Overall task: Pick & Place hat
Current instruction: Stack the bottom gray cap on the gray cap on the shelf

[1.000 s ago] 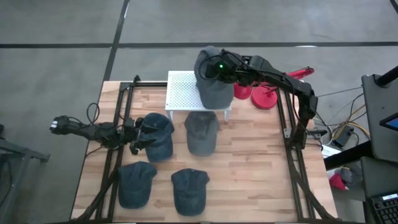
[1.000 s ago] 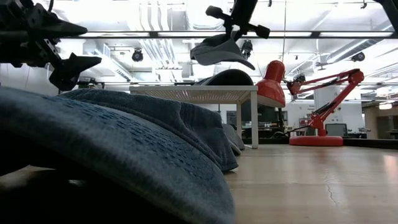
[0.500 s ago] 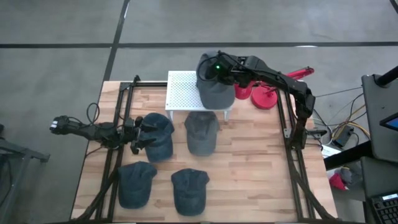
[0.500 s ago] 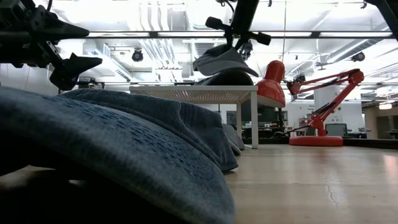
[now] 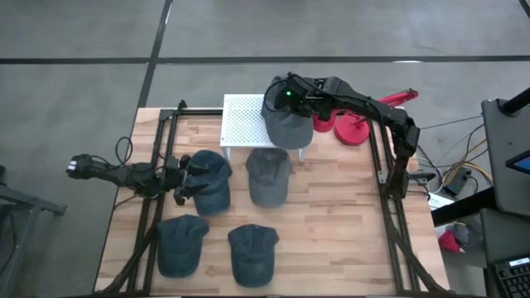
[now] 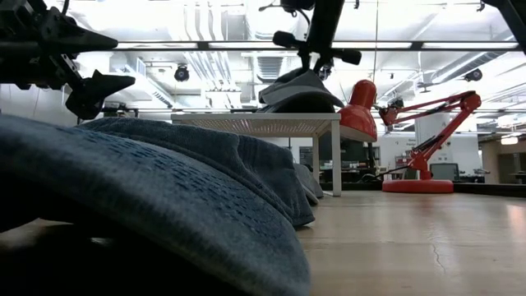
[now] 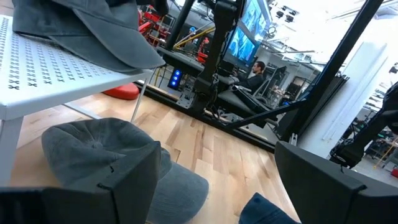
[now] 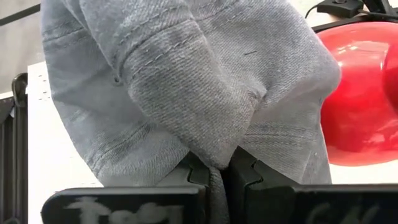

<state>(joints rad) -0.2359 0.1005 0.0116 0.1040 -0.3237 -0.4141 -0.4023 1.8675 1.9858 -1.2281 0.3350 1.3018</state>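
Right gripper [image 5: 291,97] clenches a grey cap [image 5: 287,122] over the white perforated stand [image 5: 242,120]; red lamp [image 5: 352,126] right; left gripper [image 5: 184,184] open.

Wooden table [image 5: 331,232] bears four grey and blue caps [image 5: 268,176], a white perforated stand [image 5: 244,120] and a red lamp [image 5: 356,128].
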